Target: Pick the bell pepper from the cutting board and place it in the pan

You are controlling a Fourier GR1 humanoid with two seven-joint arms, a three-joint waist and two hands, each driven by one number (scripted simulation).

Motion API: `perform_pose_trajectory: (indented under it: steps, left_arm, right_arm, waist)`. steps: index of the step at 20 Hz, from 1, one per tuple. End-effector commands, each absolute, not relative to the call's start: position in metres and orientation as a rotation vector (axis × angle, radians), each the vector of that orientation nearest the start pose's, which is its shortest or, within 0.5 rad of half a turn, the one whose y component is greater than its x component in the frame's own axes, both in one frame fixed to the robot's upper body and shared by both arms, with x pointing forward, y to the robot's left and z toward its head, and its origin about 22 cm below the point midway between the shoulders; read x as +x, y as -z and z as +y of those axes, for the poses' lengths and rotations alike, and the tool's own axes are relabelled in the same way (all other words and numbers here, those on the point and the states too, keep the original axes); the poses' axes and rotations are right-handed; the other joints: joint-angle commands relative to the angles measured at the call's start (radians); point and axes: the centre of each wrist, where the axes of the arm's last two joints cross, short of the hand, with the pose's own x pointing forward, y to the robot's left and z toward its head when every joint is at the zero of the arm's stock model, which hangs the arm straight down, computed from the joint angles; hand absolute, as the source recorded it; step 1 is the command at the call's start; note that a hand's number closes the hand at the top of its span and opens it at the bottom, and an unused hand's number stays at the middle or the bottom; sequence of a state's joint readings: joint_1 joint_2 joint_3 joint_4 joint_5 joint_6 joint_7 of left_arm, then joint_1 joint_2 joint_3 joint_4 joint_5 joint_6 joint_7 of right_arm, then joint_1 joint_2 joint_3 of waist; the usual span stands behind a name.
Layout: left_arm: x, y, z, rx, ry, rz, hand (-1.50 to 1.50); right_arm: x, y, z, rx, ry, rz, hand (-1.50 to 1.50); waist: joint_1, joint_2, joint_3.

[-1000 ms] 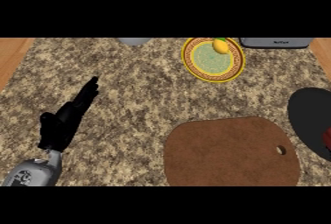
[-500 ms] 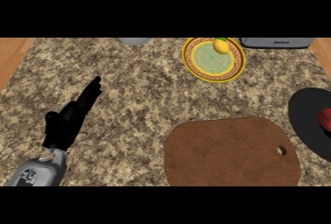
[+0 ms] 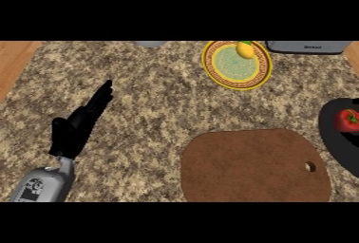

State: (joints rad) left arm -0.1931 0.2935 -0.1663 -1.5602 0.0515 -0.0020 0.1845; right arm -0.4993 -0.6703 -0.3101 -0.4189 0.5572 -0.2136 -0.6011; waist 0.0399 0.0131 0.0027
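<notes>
Judging from the present layout, the task appears complete or all but complete. The counter [image 3: 154, 95] carries a brown cutting board [image 3: 252, 166] at lower right with nothing resting on its surface. The black pan [image 3: 336, 147] is cut off by the right edge of the head view, just beside the board's right end. The bell pepper [image 3: 348, 119] lies inside the pan, in its upper part, red with a green stem. What may remain is withdrawal of the right hand, which is not in view, so its state cannot be reported.

The left hand [image 3: 73, 128] shows at the left side of the counter, well apart from board and pan. Its fingers are straight and hold nothing, and its grey forearm enters from the lower left corner.

Not part of the task: a yellow-rimmed plate [image 3: 226, 66] at the far side holds a lemon [image 3: 245, 49], and a grey appliance [image 3: 308, 46] stands just right of it.

Compared with a second ago, the pepper shows more fully and sits higher in the pan, where only a red sliver was seen at the edge. The left hand is nearly unchanged, and the board was already bare.
</notes>
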Motion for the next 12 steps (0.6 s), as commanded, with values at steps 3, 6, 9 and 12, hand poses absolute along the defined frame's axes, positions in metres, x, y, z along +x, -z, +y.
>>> perform_pose_trajectory:
  steps: [3,6,9,12]
  left_arm:
    - [0.289,-0.056,0.232,0.072,0.377,-1.514,0.00]
    - [0.286,-0.058,0.233,0.059,0.384,-1.522,0.00]
    - [0.287,-0.060,0.231,0.061,0.357,-1.523,0.00]
    - [0.282,-0.061,0.236,0.049,0.393,-1.536,0.00]
  right_arm:
    - [0.299,-0.009,-0.492,-0.863,-0.578,-1.395,-1.50]
    - [0.310,-0.014,-0.486,-0.795,-0.435,-1.488,-1.50]
    - [0.305,-0.004,-0.482,-0.706,-0.280,-1.638,-1.50]
    - [0.310,-0.018,-0.490,-0.637,-0.131,-1.679,-1.50]
  waist:
    - [-0.001,0.004,0.002]
    - [0.014,0.010,0.005]
    - [-0.005,0.004,0.005]
    - [0.017,0.010,0.007]
